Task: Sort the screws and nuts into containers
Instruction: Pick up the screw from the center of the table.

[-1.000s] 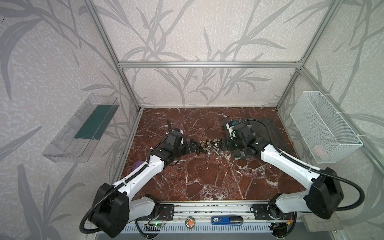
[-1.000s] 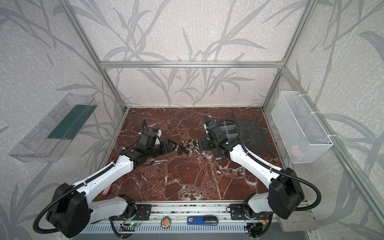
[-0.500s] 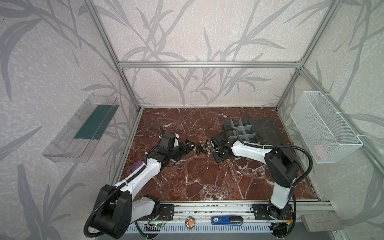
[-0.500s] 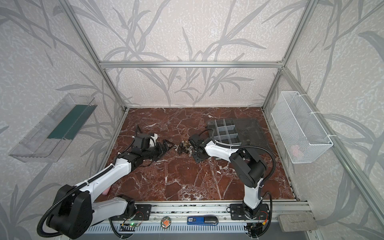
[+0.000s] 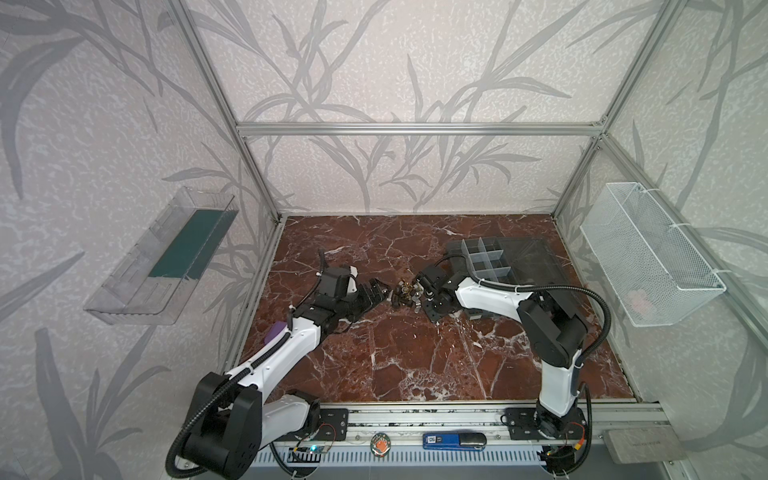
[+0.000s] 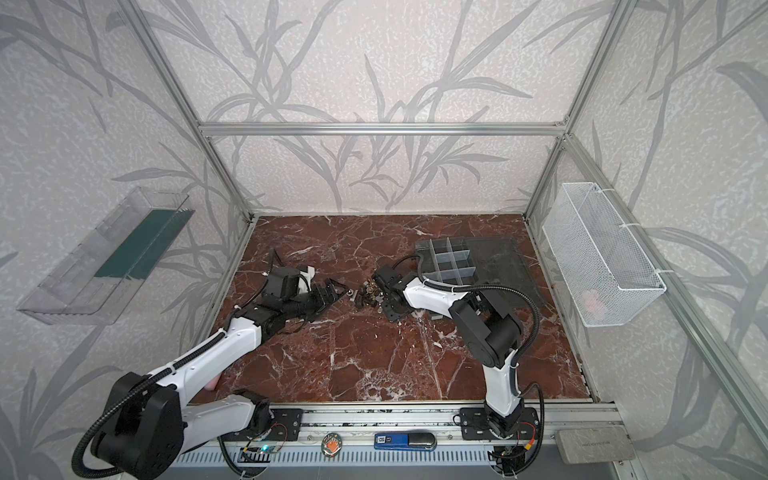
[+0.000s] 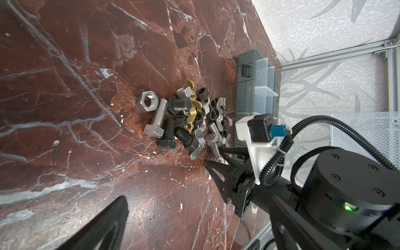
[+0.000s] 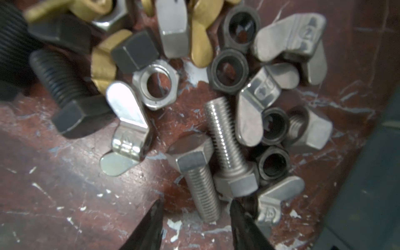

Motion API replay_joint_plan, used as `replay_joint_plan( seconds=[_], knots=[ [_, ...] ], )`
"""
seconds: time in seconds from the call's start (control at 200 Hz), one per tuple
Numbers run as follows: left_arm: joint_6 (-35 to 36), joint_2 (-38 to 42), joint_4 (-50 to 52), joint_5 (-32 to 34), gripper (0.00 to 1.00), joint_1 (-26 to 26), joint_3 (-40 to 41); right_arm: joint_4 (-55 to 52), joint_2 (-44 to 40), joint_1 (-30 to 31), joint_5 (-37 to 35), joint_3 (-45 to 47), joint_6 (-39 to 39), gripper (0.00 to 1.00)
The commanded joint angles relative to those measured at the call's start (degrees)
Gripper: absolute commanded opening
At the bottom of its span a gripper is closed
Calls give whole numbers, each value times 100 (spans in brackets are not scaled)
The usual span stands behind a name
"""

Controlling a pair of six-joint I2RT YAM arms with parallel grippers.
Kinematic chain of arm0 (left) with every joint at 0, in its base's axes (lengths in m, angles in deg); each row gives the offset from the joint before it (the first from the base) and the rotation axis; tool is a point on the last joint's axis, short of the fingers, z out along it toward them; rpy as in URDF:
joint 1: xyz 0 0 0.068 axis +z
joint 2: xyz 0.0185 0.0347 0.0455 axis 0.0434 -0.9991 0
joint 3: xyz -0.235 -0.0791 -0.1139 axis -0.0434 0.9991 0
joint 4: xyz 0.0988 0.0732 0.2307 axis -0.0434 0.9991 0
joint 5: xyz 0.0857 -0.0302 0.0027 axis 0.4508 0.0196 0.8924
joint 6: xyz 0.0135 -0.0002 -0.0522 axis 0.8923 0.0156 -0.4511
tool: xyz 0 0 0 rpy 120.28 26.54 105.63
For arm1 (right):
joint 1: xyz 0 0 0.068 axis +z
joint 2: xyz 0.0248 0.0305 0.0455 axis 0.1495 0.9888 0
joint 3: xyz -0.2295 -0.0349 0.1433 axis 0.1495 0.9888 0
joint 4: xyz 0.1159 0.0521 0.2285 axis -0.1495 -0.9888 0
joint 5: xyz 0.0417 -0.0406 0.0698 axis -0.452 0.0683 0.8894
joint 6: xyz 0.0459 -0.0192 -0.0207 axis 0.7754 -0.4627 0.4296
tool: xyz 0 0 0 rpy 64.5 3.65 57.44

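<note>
The screws and nuts (image 5: 405, 290) lie heaped mid-table, just left of the containers (image 5: 484, 259). The left gripper (image 5: 380, 291) gapes wide, empty, beside the heap. The right gripper (image 8: 195, 208) stands half open, tips astride a silver bolt (image 8: 203, 194) — not clamping it. Stamped marks on silver wing nuts (image 8: 259, 93) are visible.
</note>
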Motion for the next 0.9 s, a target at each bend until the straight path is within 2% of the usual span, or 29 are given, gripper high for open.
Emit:
replay_joint_plan(
  seconds=[0.0, 0.225, 0.325, 0.46, 0.675, 0.815, 0.895],
  knots=[
    [47, 40, 47, 53, 99, 12, 35, -112, 118, -13, -112, -158, -111, 48],
    [107, 57, 113, 88, 99, 11, 12, -243, 368, -17, -229, -372, -155, 41],
    [116, 58, 126, 106, 99, 12, 12, -228, 364, -18, -242, -320, -139, 33],
    [121, 25, 123, 123, 99, 13, -4, -210, 281, -12, -250, -183, -95, 27],
    [156, -72, 119, 167, 99, -6, -71, -161, -9, -11, -243, 89, -3, 26],
    [160, -151, 114, 158, 99, -23, -115, -126, -79, -15, -251, 154, 7, 18],
    [160, -164, 119, 150, 99, -40, -143, -157, -91, -16, -260, 135, 12, 17]
  ],
)
